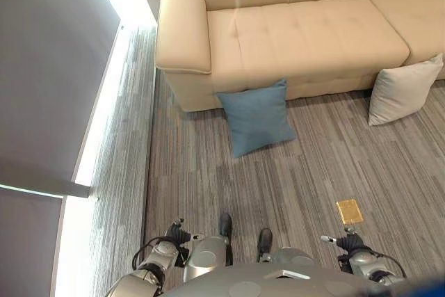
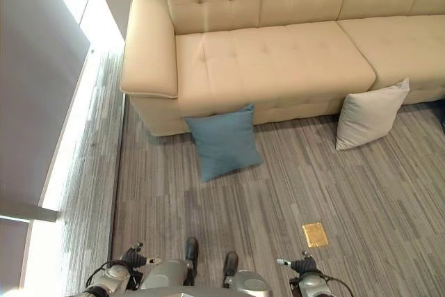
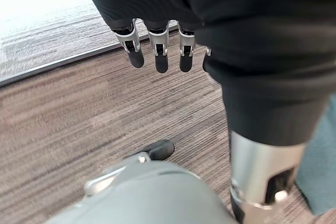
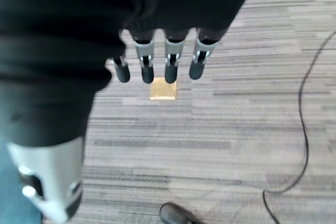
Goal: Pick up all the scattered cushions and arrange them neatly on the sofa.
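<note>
Blue cushion (image 1: 256, 116) on carpet, leaning against beige sofa (image 1: 306, 33) front near armrest; grey cushion (image 1: 403, 90) further right. Left hand (image 3: 157, 51) and right hand (image 4: 157, 64) low, relaxed, empty. Suggest approaching blue first, pinching top edge.

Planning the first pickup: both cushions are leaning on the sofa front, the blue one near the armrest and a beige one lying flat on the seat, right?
Not quite. The beige cushion is not on the seat; the right eye view shows it standing on the floor against the sofa front. The blue cushion is near the armrest.

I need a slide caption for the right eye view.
Blue cushion and white cushion lean against the beige sofa front.
</note>
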Available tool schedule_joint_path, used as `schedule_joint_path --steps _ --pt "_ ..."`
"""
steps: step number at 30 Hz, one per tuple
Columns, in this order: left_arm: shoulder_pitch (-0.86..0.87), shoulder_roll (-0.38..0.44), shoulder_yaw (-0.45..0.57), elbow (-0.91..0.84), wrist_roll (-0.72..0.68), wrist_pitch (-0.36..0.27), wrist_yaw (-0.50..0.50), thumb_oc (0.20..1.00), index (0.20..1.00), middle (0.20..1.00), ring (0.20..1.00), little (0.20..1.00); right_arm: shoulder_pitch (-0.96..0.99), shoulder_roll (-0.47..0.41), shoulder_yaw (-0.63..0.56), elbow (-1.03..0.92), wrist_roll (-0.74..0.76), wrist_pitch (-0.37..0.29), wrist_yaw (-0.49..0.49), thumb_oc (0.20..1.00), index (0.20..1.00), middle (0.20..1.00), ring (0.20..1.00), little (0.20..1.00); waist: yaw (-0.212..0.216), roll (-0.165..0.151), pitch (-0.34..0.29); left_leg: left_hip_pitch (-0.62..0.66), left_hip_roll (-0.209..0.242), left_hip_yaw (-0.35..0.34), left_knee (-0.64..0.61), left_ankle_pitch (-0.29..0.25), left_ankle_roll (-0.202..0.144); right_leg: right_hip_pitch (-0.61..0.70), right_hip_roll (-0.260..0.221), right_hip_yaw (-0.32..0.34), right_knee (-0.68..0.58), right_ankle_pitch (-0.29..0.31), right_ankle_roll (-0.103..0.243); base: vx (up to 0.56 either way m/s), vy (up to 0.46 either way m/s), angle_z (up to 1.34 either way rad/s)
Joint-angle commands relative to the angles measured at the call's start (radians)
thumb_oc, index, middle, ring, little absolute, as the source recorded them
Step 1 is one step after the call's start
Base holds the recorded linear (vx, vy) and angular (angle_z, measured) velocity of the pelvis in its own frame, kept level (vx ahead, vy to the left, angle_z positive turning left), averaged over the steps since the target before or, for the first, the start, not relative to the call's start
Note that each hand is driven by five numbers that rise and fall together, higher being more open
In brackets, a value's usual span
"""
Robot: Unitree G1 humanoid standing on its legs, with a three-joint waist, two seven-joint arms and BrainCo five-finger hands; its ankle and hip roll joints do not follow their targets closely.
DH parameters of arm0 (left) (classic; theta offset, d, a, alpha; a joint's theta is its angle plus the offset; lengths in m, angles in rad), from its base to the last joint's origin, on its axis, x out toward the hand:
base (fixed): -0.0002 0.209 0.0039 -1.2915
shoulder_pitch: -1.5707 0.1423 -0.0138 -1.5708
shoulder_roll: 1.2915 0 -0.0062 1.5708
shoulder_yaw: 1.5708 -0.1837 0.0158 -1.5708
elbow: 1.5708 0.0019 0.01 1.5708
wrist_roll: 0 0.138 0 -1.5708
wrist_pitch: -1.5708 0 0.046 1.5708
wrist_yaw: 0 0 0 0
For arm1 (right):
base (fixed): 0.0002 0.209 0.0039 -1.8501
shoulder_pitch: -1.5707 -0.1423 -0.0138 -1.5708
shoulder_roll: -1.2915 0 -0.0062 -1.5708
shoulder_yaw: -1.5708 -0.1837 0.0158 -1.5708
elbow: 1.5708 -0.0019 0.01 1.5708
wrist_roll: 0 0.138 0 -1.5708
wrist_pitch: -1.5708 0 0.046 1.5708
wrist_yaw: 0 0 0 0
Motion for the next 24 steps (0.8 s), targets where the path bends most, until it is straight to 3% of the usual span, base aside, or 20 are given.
schedule_joint_path --steps 1,3,7,10,13,16,17,18,20,22,24 --pt "-0.037 0.018 -0.003 0.041 0.025 -0.007 0.004 1.000 1.000 1.000 1.000 1.000 -0.026 -0.004 0.017 -0.023 -0.006 -0.002 0.002 1.000 1.000 1.000 1.000 1.000 0.024 -0.035 0.001 -0.044 -0.044 -0.019 0.127 -0.135 -0.003 -0.059 -0.072 0.046 0.211 -0.019 0.124 0.06 0.139 -0.21" --pt "-0.040 0.025 0.001 0.033 0.021 -0.009 0.005 1.000 1.000 1.000 1.000 1.000 -0.033 -0.005 0.013 -0.030 -0.007 -0.002 0.005 1.000 1.000 1.000 1.000 1.000 0.020 -0.018 0.012 -0.026 -0.041 -0.025 0.123 -0.143 0.012 -0.128 -0.088 0.048 0.322 -0.002 0.144 0.09 0.078 0.00" --pt "-0.041 0.027 0.000 0.038 0.027 -0.010 0.006 1.000 1.000 1.000 1.000 1.000 -0.043 -0.013 0.014 -0.034 -0.020 -0.001 -0.002 1.000 1.000 1.000 1.000 1.000 0.021 -0.006 0.010 0.034 -0.039 -0.032 0.085 -0.161 0.007 -0.156 -0.131 -0.021 0.194 0.037 0.128 0.15 -0.062 -0.11" --pt "-0.036 0.026 0.007 0.050 0.026 -0.014 0.006 1.000 1.000 1.000 1.000 1.000 -0.047 -0.015 0.018 -0.036 -0.032 0.004 -0.003 1.000 1.000 1.000 1.000 1.000 0.013 -0.008 0.019 0.067 -0.034 -0.041 0.084 -0.177 -0.002 -0.188 -0.148 -0.040 0.112 0.090 0.143 0.15 -0.110 -0.21" --pt "-0.029 0.028 0.014 0.057 0.036 -0.014 0.007 1.000 1.000 1.000 1.000 1.000 -0.045 -0.022 0.018 -0.036 -0.040 0.005 0.000 1.000 1.000 1.000 1.000 1.000 0.005 -0.019 0.017 0.089 -0.032 -0.044 0.082 -0.188 -0.010 -0.181 -0.148 -0.037 0.086 0.109 0.150 0.14 -0.154 -0.05" --pt "-0.024 0.022 0.016 0.063 0.035 -0.014 0.005 1.000 1.000 1.000 1.000 1.000 -0.036 -0.020 0.017 -0.031 -0.030 -0.002 0.000 1.000 1.000 1.000 1.000 1.000 0.002 -0.027 -0.001 0.100 -0.006 -0.053 0.097 -0.198 -0.042 -0.141 -0.127 -0.033 0.061 0.095 0.130 0.19 -0.326 0.07" --pt "-0.027 0.011 0.010 0.057 0.025 -0.016 0.004 1.000 1.000 1.000 1.000 1.000 -0.034 -0.021 0.015 -0.028 -0.011 -0.010 -0.001 1.000 1.000 1.000 1.000 1.000 0.002 -0.033 0.006 0.065 0.015 -0.061 0.197 -0.181 -0.076 -0.096 -0.104 -0.027 0.034 0.075 0.107 0.11 -0.318 0.10" --pt "-0.028 0.011 0.010 0.058 0.025 -0.016 0.004 1.000 1.000 1.000 1.000 1.000 -0.035 -0.021 0.015 -0.028 -0.011 -0.010 -0.001 1.000 1.000 1.000 1.000 1.000 0.001 -0.032 0.007 0.063 0.016 -0.062 0.202 -0.183 -0.077 -0.096 -0.104 -0.028 0.034 0.076 0.107 0.04 -0.306 0.17" --pt "-0.041 0.004 0.005 0.049 0.010 -0.015 0.003 1.000 1.000 1.000 1.000 1.000 -0.042 -0.027 0.014 -0.028 0.001 -0.011 -0.005 1.000 1.000 1.000 1.000 1.000 0.006 -0.044 0.031 -0.028 0.025 -0.065 0.359 -0.137 -0.097 -0.075 -0.102 -0.028 0.019 0.070 0.087 -0.01 -0.193 0.09" --pt "-0.044 0.002 0.004 0.041 -0.004 -0.017 0.005 1.000 1.000 1.000 1.000 1.000 -0.043 -0.029 0.013 -0.023 0.007 -0.010 -0.006 1.000 1.000 1.000 1.000 1.000 0.009 -0.052 0.037 -0.065 0.033 -0.061 0.417 -0.115 -0.099 -0.048 -0.093 -0.033 -0.003 0.057 0.070 0.09 -0.182 0.07" --pt "-0.042 -0.006 -0.005 0.041 -0.007 -0.019 0.001 1.000 1.000 1.000 1.000 1.000 -0.038 -0.035 0.011 -0.017 0.015 -0.013 -0.005 1.000 1.000 1.000 1.000 1.000 0.015 -0.056 0.036 -0.109 0.002 -0.054 0.377 -0.149 -0.078 -0.018 -0.086 -0.032 -0.032 0.047 0.073 0.16 -0.124 0.11"
